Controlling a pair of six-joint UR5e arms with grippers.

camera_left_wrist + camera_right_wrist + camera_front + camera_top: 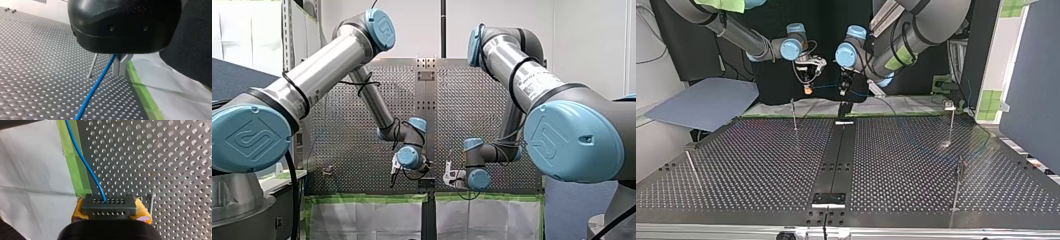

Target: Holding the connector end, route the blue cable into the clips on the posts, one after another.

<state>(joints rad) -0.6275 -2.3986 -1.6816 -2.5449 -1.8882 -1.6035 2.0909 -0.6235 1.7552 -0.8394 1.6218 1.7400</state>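
**Right gripper** (808,89): It hangs above the table's (761,165) arm-side edge, just left of the centre strip in the top view. In the right wrist view its yellow pads (143,211) are clamped on either side of a dark connector (108,206), a block with rows of small holes. The grip is narrow and holds the connector.

**Blue cable** (85,162): It leaves the top face of the connector and curves away over the perforated surface. It then crosses the green tape (75,165) that borders the table edge, beside a white sheet (32,170). In the top view a short span of it runs in the air between the two grippers.

**Left gripper** (120,66): It hangs just right of the centre strip in the top view, near the right gripper and above the same edge. In the left wrist view its metal fingers (124,65) are drawn together, and the cable emerges from the notch at their base. From there the cable slants down across the table. The grip is narrow and holds the cable.

**Posts**: One thin post (794,114) stands near the arm-side edge, below the right gripper. Two more (952,122) (958,185) stand toward the table's right edge in the top view. Another thin post (92,66) shows beyond the left gripper's fingers.
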